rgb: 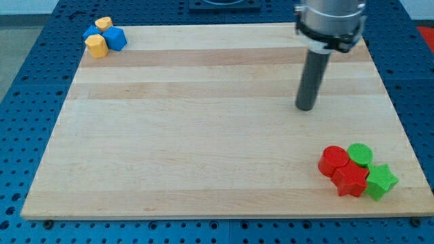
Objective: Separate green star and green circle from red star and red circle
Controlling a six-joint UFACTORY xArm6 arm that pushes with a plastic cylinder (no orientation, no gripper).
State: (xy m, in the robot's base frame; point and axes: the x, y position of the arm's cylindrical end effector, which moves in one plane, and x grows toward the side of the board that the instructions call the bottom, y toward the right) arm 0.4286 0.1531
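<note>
1. Green and red blocks sit packed in one cluster at the table's [203, 122] bottom right corner: red circle [333, 160], green circle [360, 154], red star [350, 181], green star [380, 180]. All four appear to touch their neighbours; greens on the view's right side, reds on the left.
2. End effector is a plain rod, nothing to open or close, carrying nothing. My tip [306, 108] is above the cluster in the view, well apart from it, touching no block.
3. Far top left corner: two yellow blocks [100, 37] and blue blocks [114, 38], bunched, well out of the way.
4. Handling, as a judgement: small rigid pieces, probably light, likely to slide easily on smooth wood. Circles may roll off a glancing push; star points may snag a neighbour.
5. Best contact: push into the seam between red and green, flat on a side face, low speed.
</note>
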